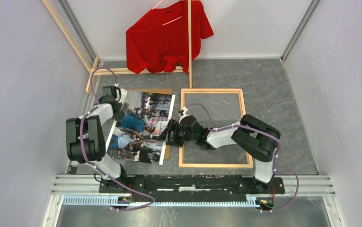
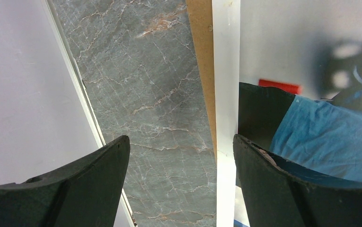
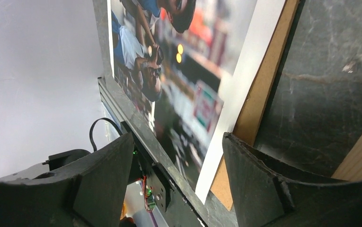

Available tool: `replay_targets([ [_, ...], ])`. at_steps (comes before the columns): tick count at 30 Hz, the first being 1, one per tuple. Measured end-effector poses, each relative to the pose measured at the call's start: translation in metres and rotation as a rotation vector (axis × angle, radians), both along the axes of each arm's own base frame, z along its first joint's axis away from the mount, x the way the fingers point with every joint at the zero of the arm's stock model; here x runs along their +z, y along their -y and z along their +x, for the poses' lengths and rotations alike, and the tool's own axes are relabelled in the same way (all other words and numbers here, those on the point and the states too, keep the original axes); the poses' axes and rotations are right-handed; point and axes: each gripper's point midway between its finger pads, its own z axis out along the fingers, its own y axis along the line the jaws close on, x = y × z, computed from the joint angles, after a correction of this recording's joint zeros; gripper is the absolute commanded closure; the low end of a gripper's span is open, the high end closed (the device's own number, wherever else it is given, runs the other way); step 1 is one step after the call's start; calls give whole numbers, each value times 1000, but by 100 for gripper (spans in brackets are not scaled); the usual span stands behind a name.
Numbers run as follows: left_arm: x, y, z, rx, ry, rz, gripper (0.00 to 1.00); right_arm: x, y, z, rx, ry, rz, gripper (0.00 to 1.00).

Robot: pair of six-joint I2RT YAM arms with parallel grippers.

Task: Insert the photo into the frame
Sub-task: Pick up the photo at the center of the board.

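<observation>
Both grippers gape empty: the left gripper (image 2: 180, 142) straddles the left edge of the photo (image 1: 141, 127), the right gripper (image 3: 178, 137) its right edge. The photo lies on a backing board (image 1: 162, 91), just left of the frame (image 1: 212, 91).

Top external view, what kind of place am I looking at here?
Probably a robot test cell: plain white walls box in a grey table, the left arm and right arm are bolted to a rail at its near edge, and a red T-shirt hangs at the back.

photo (image 1: 143, 125) on backing board (image 1: 163, 91), L of frame (image 1: 210, 91); both on table (image 1: 264, 80); shirt (image 1: 164, 38) behind, by back wall
</observation>
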Motion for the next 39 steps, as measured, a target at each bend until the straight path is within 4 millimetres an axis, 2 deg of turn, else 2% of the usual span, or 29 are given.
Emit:
replay_targets([
  [6,0,0,0,-1,0,0,12,-5,-1,-5,-18,-22,-18,25],
  [12,0,0,0,-10,-3,2,12,-2,7,-2,-51,-13,-45,24],
  [16,0,0,0,-11,-3,2,12,-3,12,-7,-46,-16,-57,24],
  [19,0,0,0,-12,-4,2,12,-5,12,-17,-26,-23,-62,24],
  [29,0,0,0,-12,-4,2,12,-6,4,-70,73,-53,-62,25],
  [39,1,0,0,-12,-3,2,12,-11,-3,-91,98,-97,-60,25],
])
